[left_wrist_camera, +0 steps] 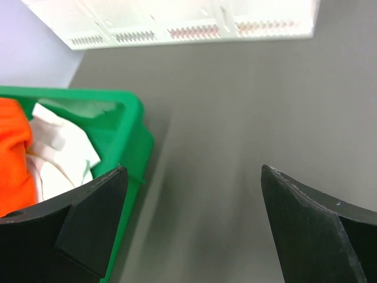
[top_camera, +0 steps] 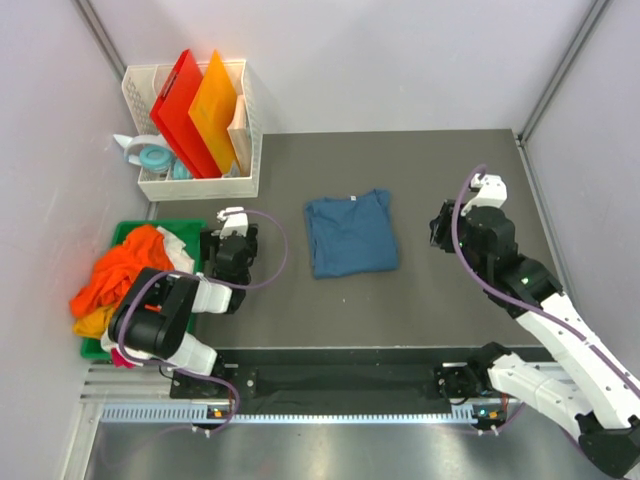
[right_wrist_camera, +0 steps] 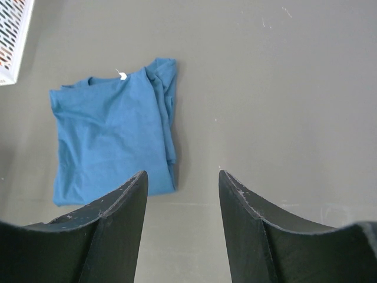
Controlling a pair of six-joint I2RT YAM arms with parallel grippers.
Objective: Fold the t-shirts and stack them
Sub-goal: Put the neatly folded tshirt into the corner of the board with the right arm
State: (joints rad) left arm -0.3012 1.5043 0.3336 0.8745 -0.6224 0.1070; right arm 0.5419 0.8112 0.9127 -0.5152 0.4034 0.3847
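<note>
teal t-shirt (top_camera: 350, 235): soft matt cloth | table (top_camera: 450, 160): matt | green bin (left_wrist_camera: 132, 127): glossy plastic

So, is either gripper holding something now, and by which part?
Nothing is held. The left gripper and the right gripper are open and empty; the blue t-shirt lies untouched.

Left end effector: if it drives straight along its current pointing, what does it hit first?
Likely bare table, with the white basket beyond; tilt is hard to judge. The green bin sits left of that line.
</note>
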